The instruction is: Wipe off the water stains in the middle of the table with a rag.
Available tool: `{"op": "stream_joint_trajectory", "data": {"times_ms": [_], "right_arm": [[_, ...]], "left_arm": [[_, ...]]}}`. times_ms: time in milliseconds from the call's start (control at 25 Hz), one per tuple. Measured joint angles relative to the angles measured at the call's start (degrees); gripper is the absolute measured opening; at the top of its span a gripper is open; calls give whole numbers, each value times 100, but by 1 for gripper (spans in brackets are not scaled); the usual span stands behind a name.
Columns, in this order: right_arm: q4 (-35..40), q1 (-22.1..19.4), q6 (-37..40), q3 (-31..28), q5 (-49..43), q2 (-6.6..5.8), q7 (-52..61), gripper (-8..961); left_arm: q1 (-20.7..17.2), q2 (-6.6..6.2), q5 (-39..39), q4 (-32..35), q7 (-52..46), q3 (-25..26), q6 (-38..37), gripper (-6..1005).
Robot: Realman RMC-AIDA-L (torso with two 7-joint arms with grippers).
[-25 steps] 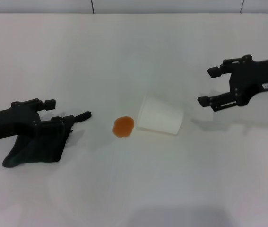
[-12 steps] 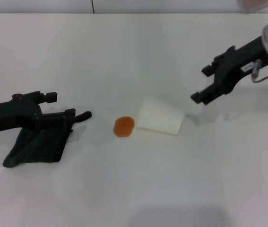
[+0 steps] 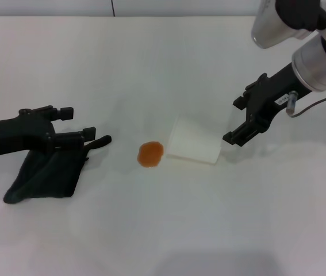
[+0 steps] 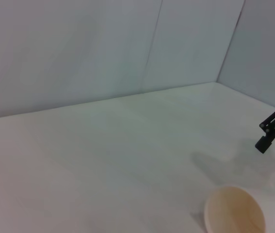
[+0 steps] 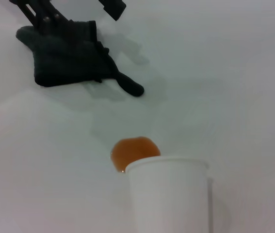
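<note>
The water stains are one small orange-brown blot [image 3: 150, 153] in the middle of the white table [image 3: 163, 63], also seen in the right wrist view as the blot [image 5: 135, 151]. The dark rag [image 3: 45, 175] lies flat at the left, its thin corner pointing toward the blot; the right wrist view shows the rag [image 5: 67, 58] too. My left gripper [image 3: 76, 123] hovers open over the rag's far edge with nothing between its fingers. My right gripper [image 3: 234, 121] stands open just right of the tipped cup.
A white paper cup [image 3: 194, 141] lies on its side touching the blot's right edge, its mouth toward the left arm; the wrist views show the cup [image 4: 234, 216] and the cup [image 5: 171, 194]. The table's far edge meets a wall.
The right arm has swung in from the right edge, bringing its open gripper close to the cup. The left gripper has shifted slightly up and away over the rag. Rag, blot and cup are unmoved.
</note>
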State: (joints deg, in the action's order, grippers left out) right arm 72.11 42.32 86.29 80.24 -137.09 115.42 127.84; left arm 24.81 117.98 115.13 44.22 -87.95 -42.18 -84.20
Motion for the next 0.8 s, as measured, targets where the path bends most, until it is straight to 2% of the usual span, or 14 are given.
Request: {"op": "stream_joint_trajectory", "data": {"times_ms": [800], "right_arm": [[-243,-55,-599,455,495,51,158,849]], "left_arm": [[17,15,31,-2,-61,0,49,861]]}}
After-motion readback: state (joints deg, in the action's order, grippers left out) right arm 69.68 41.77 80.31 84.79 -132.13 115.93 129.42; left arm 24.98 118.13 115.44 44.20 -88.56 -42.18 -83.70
